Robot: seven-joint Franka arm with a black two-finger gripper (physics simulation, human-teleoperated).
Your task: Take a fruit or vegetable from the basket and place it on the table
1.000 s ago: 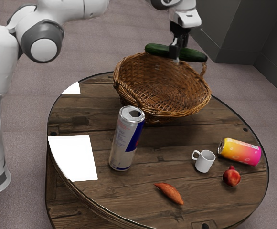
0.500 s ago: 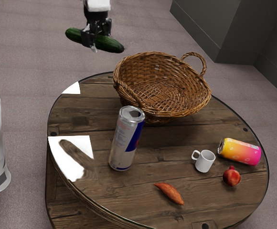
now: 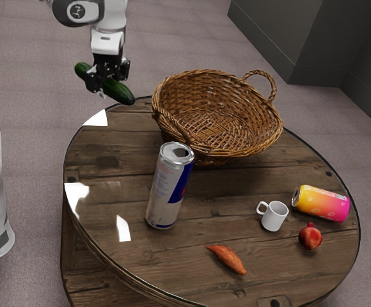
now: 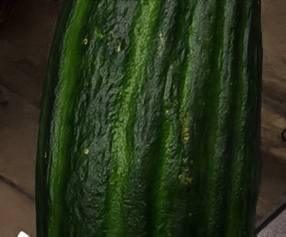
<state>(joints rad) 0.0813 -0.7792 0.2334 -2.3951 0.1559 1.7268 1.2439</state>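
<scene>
A tall silver and blue can [image 3: 168, 188] stands up straight. A white cup [image 3: 275, 217] is between it and a yellow and pink can [image 3: 323, 203], which lies on its side. A round red fruit [image 3: 310, 237] sits near the cup. An orange sweet potato [image 3: 228, 259] lies close by. The floor [image 3: 25, 96] is gray, and a dark wall [image 3: 288, 45] stands behind.

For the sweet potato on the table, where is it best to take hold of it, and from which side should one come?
I would come from straight above and grip the sweet potato across its thick middle, one finger against each long side. It lies flat and tapers toward both ends, so a grip near a tip would probably slip.
</scene>
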